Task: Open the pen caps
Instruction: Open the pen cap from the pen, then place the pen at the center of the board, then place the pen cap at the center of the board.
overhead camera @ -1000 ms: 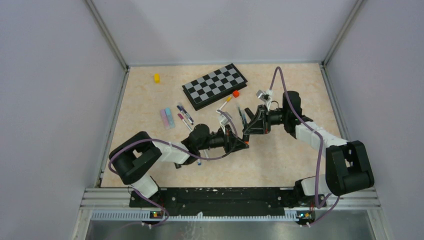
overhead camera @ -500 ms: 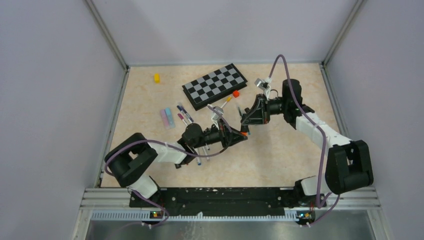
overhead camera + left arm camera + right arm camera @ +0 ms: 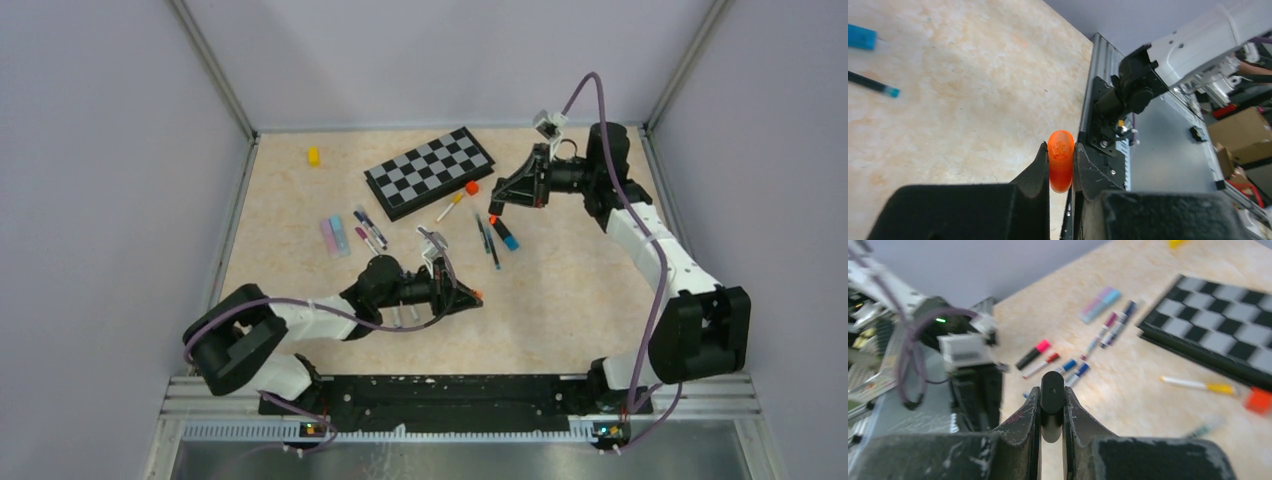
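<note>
Beige stone-patterned tabletop [image 3: 560, 300] between grey walls is where I work. Far left lies a yellow block [image 3: 313, 156], then a pastel cluster of highlighters [image 3: 335, 236] and several capped markers [image 3: 368, 230] just beside them.

Low over the near middle, my left gripper [image 3: 470, 296] is clamped on an orange cap [image 3: 1061, 159]. The cap stands upright between the fingers, its rounded top poking above them, and no pen is attached to it. Behind it sits the chessboard [image 3: 430, 172], with a yellow-capped pen [image 3: 449, 207] and an orange block [image 3: 472, 187] at its near edge. Right of those lie two thin dark pens [image 3: 487, 238] and a thick black marker with a blue cap.

My right gripper [image 3: 494, 214] hangs above that group, closed on a black barrel [image 3: 1052, 390] seen end-on, with something red-orange showing at its lower end in the overhead view. I judge this pen opened, with many capped ones left.

The risks, as I see them:
- The cap is round and slick. If I let go from height, it could roll to the table's near edge, which looks close in my left wrist view.
- The barrel is gripped on a narrow band. It could pivot or slip, and an exposed tip would mark the table.
- Setting it down carelessly would scatter the pens below.
</note>
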### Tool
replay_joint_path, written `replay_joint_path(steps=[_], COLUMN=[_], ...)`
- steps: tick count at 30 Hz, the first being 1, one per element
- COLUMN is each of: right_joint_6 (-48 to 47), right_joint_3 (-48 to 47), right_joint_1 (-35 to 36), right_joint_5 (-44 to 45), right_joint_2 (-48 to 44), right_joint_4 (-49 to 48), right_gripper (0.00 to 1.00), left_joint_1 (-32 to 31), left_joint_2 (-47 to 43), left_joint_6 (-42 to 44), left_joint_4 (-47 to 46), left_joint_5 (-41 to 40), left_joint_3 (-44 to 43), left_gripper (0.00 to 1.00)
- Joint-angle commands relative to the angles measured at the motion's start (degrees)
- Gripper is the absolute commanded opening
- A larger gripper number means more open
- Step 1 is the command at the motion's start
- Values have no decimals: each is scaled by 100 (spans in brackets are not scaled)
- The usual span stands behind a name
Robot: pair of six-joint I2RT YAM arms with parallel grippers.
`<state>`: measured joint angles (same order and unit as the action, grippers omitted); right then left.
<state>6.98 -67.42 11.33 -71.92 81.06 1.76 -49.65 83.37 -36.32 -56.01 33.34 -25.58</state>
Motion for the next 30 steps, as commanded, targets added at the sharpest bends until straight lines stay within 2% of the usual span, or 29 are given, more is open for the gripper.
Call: replay_joint_path(steps=[1,5,9,12,15,19,25,30], right_joint_6=[-148,90,515,759,531,281,31,-16], right_joint_3=[580,1113,1429,1345,1037,642,289,38], right_joint_1=[-792,-1388,-1640,-1710,-1713,-1713,-1715,-1713], right_joint_5=[1234,2384,3521,4032,4125,4250,4398,4392], right_joint_2=[-289,-332,-91,233,631,1118,1643,1875], right_joint_4=[51,-107,-371,-306,97,596,1037,1285], right_gripper=[0,0,0,0,0,0,1,1], left_joint_1=[34,30,34,30,43,132,831,1170], left_joint_2=[-778,-1077,-1026,-820,-515,-36,762,1378], left_joint_6=[796,1054,975,838,804,822,674,739], left_joint_4=[1410,2378,3003,3439,3938,4510,5227,5574], left_joint_5=[-1030,-2014,-2951,-3495,-3835,-4150,-3718,-3552], left_joint_3=[-95,-243,-510,-811,-1190,-1730,-2425,-3072], left_gripper=[0,0,0,0,0,0,0,0])
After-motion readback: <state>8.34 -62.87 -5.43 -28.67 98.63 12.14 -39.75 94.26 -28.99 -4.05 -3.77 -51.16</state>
